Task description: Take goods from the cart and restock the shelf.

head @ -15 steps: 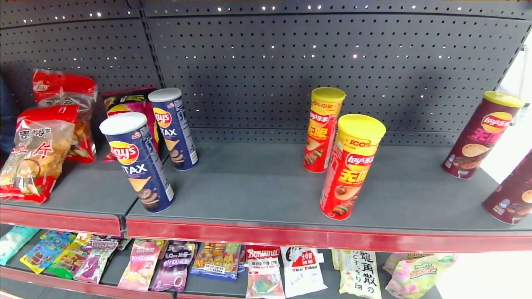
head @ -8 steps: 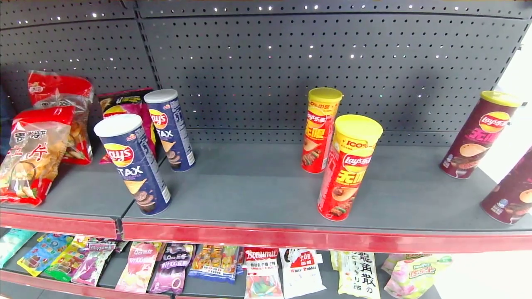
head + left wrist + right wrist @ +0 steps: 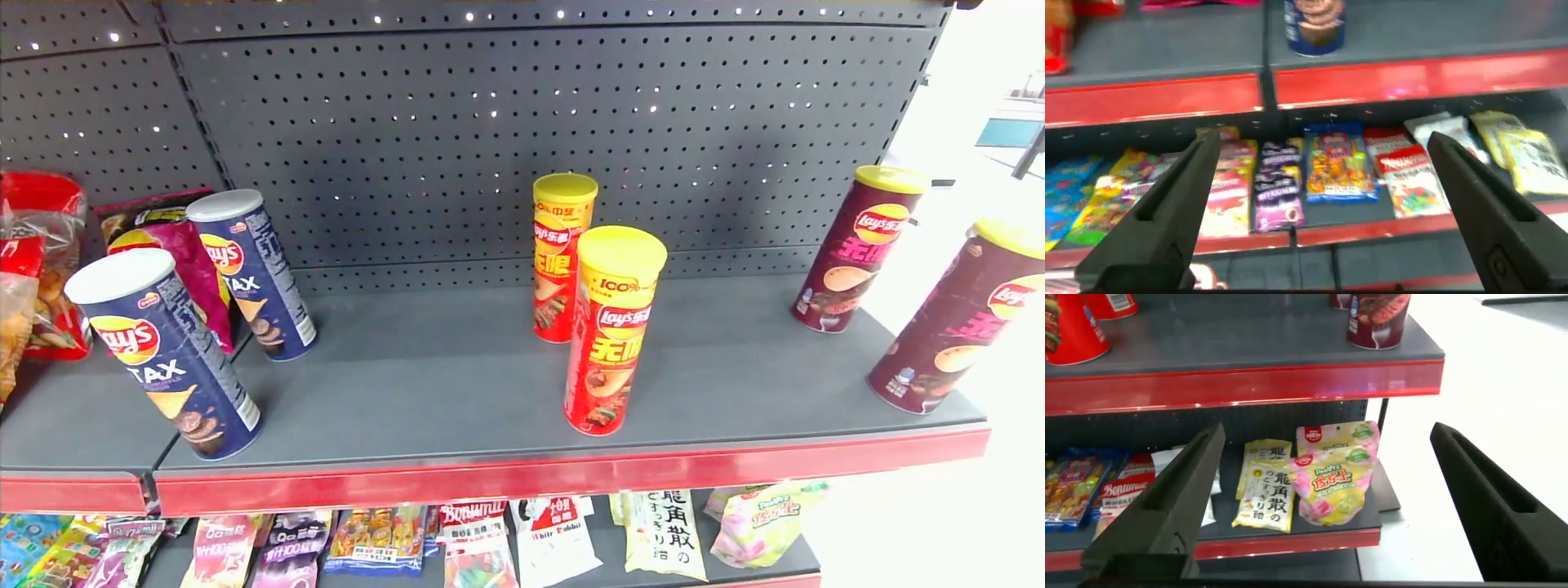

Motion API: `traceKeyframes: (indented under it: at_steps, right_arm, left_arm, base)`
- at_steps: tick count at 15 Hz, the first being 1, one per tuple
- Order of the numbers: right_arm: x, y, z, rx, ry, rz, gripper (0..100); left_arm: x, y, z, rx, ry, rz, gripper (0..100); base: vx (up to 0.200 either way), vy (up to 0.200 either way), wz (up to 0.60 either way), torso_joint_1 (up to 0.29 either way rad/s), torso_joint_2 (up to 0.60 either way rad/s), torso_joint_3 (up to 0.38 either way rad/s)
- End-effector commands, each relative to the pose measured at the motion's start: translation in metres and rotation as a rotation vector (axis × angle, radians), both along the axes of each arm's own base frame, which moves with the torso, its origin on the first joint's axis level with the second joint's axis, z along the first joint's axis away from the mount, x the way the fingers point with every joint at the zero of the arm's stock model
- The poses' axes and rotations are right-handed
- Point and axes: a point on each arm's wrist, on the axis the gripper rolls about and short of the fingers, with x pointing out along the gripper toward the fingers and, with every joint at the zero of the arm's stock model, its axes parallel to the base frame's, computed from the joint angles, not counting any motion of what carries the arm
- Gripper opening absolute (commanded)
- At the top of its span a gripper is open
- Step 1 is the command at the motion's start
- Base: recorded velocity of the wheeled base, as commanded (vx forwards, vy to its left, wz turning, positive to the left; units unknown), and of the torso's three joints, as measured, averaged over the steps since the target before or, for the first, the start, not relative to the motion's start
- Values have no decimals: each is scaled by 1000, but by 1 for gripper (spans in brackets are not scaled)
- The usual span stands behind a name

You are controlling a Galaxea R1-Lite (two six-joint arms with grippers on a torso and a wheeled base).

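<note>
**Shelf** [image 3: 424, 384], upper board, grey with a red front lip. Bearings are taken from the board's middle, with 12 toward the perforated back panel [image 3: 490, 147].

- **9 o'clock:** two blue cans [image 3: 167, 355], upright, one near the lip and one behind it. Snack bags [image 3: 41, 269] sit at the far 9 end.
- **Centre to 1 o'clock:** two red cans [image 3: 612, 331], upright with yellow lids, one just behind the other.
- **3 o'clock:** two maroon cans [image 3: 853, 249], upright and well apart from the red pair. The nearer one stands close to the board's end.
- **6 o'clock, lower board:** sweet packets [image 3: 522, 539] propped up in a row.

Gaps of board separate the pairs (likely room for more stock).

**Left claw** [image 3: 1323, 143]: fingers spread wide, nothing held, facing the lower board's packets.

**Right claw** [image 3: 1328, 431]: likewise spread and empty, facing the shelf's 3 o'clock end.

**Handling, as judged:** cans of this kind should be light, stiff-walled tubes with a smooth, rather slippery skin. They are tall with a narrow foot, so they would topple easily. Take hold across the mid-body, below the lid, squeeze moderately and set down flat. Bags would be soft with brittle contents, so grip the top seam.
</note>
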Motion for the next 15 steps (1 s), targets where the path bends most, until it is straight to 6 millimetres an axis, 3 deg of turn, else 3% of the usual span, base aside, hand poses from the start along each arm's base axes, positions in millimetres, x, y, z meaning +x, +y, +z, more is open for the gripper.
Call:
traceKeyframes:
  at_steps: [1, 8, 11, 13, 15]
  right_arm:
    - [0, 0, 0, 1, 0, -1, 100]
    - [0, 0, 0, -1, 0, 3, 100]
    - [0, 0, 0, -2, 0, 4, 100]
    - [0, 0, 0, -1, 0, 4, 100]
    - [0, 0, 0, -1, 0, 4, 100]
  left_arm:
    - [-1, 1, 1, 9, -1, 57, 100]
    - [-1, 2, 16, -9, 83, 180, 100]
    - [35, -9, 46, -130, 199, 330, 100]
    - [36, -10, 45, -122, 213, 446, 100]
    - [24, -11, 33, -106, 183, 517, 100]
  base:
    - [0, 0, 0, 0, 0, 0]
    - [0, 0, 0, 0, 0, 0]
    - [0, 0, 0, 0, 0, 0]
    - [0, 0, 0, 0, 0, 0]
    - [0, 0, 0, 0, 0, 0]
